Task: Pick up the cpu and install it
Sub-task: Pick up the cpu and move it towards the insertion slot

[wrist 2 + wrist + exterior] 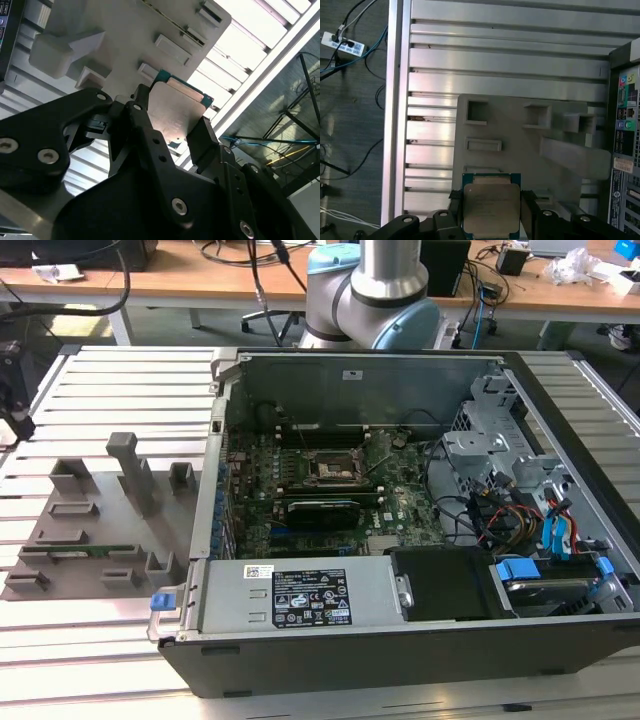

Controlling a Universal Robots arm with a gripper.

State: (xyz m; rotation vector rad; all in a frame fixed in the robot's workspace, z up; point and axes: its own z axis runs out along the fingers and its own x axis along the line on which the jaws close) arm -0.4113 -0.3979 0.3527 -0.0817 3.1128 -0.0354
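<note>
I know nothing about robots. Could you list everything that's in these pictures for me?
Flat square cpu with metal top: one, silvery-grey with teal rim, between the gripper's fingers in both wrist views.
Moulded fixture plate with raised holders: one, pale grey, on the table at the exterior view's left.
Long thin memory stick: one, green, lying on that plate.
Open computer case: one, black, beside the plate.
Motherboard: one, green, inside the case.
Metal-framed square socket: one, dark, on the motherboard.
Slatted aluminium table: one, silver, under everything.
Wooden desk: one, light brown, behind.
Robot arm: one, silver and light blue, behind the case.
Gripper: one, black, closed on the cpu.
</note>
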